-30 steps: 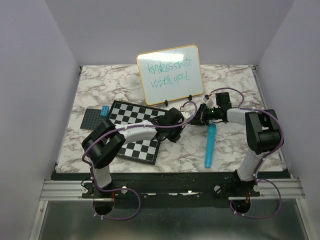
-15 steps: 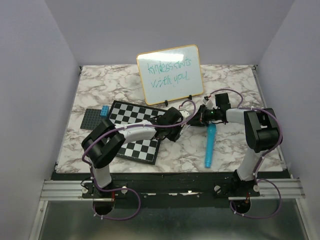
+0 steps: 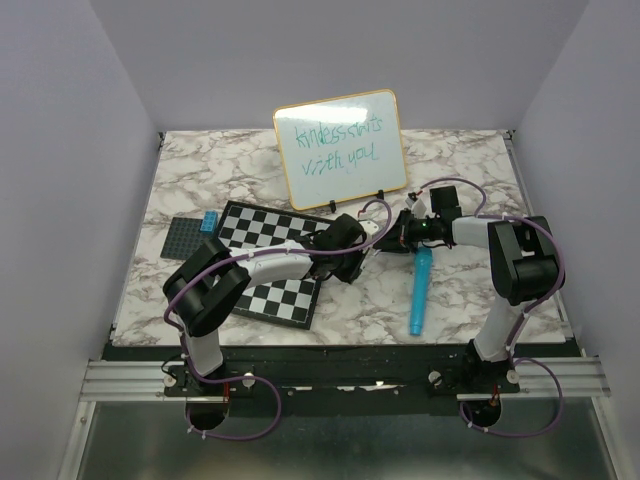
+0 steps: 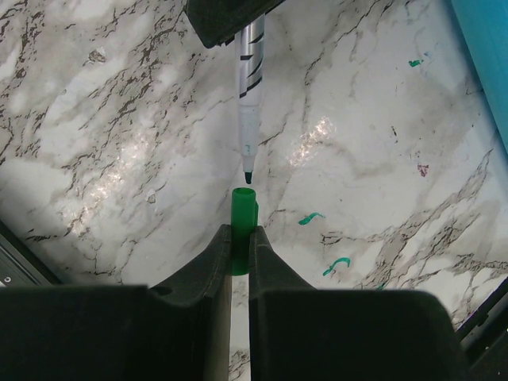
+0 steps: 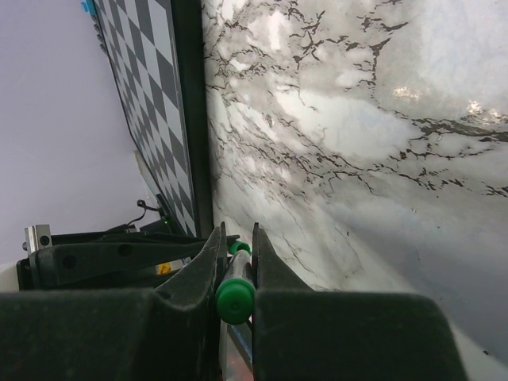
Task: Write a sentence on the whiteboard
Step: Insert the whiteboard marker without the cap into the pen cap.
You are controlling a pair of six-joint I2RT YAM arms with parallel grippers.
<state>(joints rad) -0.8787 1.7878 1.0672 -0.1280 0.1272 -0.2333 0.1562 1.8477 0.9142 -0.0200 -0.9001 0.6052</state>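
While both arms meet low over the marble table [image 3: 200, 170], I see my left gripper [image 4: 242, 230] pinching a green cap [image 4: 243, 202], its mouth just at the tip of the marker [image 4: 249, 87]. My right gripper [image 5: 236, 232] is clamped on that marker's body. A teal stick [image 3: 419, 290] lies just right of them and a checkered board [image 3: 255, 228] lies to their left. Farther back, the whiteboard [image 3: 300, 180] stands propped near the rear edge, carrying the sentence [image 3: 330, 145] in two green lines.

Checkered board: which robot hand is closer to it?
Left. The left gripper sits just off the checkered board's right edge, its arm stretched over the board; the right gripper faces it from farther right.
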